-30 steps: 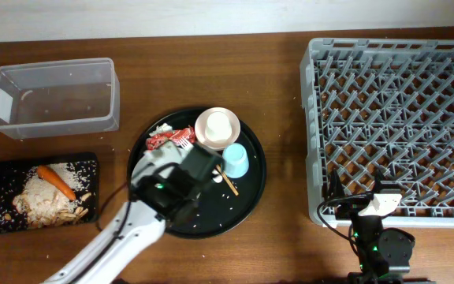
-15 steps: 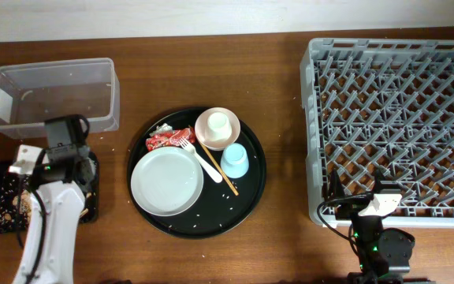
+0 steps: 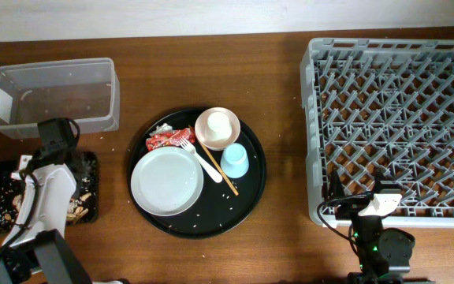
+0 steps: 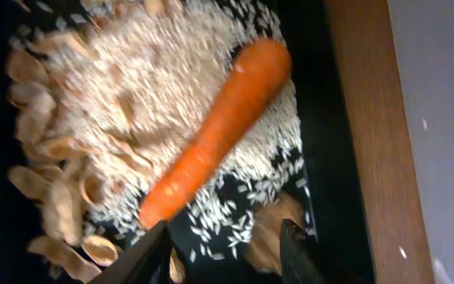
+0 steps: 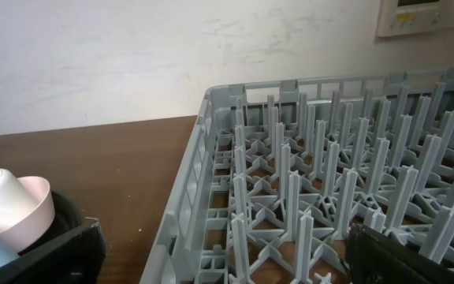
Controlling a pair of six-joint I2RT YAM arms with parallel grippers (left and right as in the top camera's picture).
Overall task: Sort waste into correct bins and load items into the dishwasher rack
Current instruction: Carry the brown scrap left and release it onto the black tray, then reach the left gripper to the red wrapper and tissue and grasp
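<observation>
Your left gripper hangs over the shallow black tray at the left of the worktop. Its fingers stand apart and hold nothing.

One carrot lies in that tray on the heap of white rice. In the left wrist view its long axis runs on a diagonal. The thick end points up and right towards the tray's edge, and the tip points down and left, just short of one finger. Brownish scraps lie along the rice. From overhead your arm hides the carrot.

One clear tub sits just far of the black tray.

The round black tray at mid-worktop carries:
- one pale plate
- one pinkish bowl with one cream cup inside it
- one light blue cup
- one white fork
- the chopsticks
- one red-and-white wrapper

Fork and chopsticks both run from far left to near right, between the plate and the blue cup. You cannot tell whether there is one stick or two. The wrapper lies just far of the plate, and its print is too small to read.

Your right gripper is at the near left corner of the grey rack, spread wide and empty, looking across the tines.
</observation>
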